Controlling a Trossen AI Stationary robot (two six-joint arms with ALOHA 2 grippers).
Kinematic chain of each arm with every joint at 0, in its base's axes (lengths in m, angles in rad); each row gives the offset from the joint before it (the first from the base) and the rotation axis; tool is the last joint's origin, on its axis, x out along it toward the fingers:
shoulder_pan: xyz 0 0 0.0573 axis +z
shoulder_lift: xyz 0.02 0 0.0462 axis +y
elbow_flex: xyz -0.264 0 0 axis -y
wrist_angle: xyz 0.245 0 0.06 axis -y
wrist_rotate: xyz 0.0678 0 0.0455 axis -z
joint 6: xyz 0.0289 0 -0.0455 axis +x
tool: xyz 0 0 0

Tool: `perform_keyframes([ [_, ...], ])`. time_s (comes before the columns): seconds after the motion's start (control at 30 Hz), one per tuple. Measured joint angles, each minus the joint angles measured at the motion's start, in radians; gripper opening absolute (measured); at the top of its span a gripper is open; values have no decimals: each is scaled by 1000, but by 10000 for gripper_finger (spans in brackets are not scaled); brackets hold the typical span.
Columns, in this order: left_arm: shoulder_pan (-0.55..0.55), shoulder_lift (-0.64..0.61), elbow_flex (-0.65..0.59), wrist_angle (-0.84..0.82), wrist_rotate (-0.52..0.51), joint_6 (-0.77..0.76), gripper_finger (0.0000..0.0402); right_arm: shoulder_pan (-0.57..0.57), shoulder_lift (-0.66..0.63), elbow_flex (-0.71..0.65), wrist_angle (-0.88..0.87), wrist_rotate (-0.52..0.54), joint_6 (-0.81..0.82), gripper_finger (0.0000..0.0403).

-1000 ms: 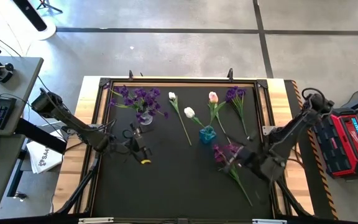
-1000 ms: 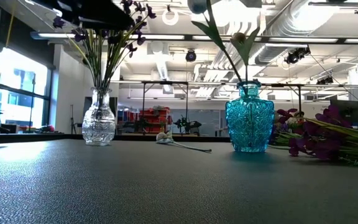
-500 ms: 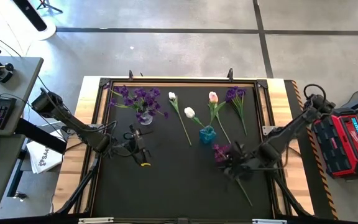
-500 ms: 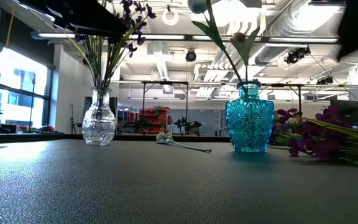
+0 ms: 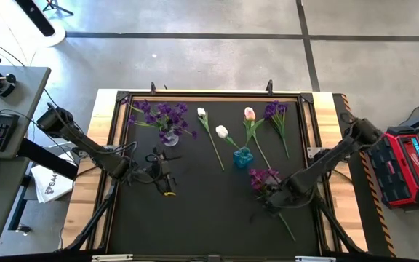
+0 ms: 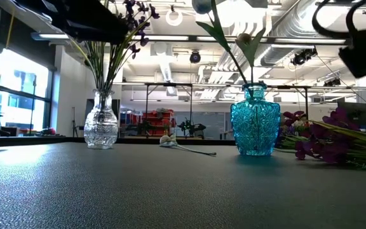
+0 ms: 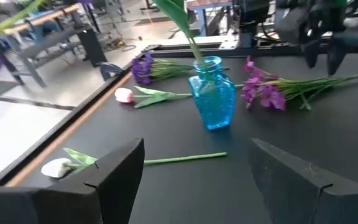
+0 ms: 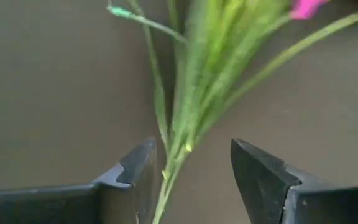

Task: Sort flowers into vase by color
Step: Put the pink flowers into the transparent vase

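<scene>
At frame left I'm parking the left gripper (image 5: 167, 177), fingers spread and empty, below the clear vase (image 5: 169, 138). Lower right, I'm lowering the right gripper (image 5: 270, 196), now wide astride the purple sprig (image 5: 270, 191) on the mat, ready to pinch.

right gripper (image 8: 191, 180): two dark fingers apart | green stems (image 8: 185, 106): run down between the fingers, over the dark table (image 8: 48, 93) | pink bloom (image 8: 306, 7): at the stems' far end
</scene>
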Motion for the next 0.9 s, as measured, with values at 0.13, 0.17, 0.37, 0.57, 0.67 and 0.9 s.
perform_keyframes([
  [0.13,0,0,0,0,18,-26,273,0,78,0,65,-26,-55,174],
  [0.17,0,0,0,1,24,-27,273,0,94,0,82,-38,-66,174],
  [0.37,0,0,0,2,26,-37,273,0,170,2,98,-81,-107,135],
  [0.57,-6,0,0,3,27,-40,273,2,164,3,185,-37,-221,32],
  [0.67,-25,0,0,31,26,-15,273,0,136,15,302,75,-324,9],
  [0.9,-119,1,0,342,68,282,273,-3,89,16,803,352,-851,3],
])
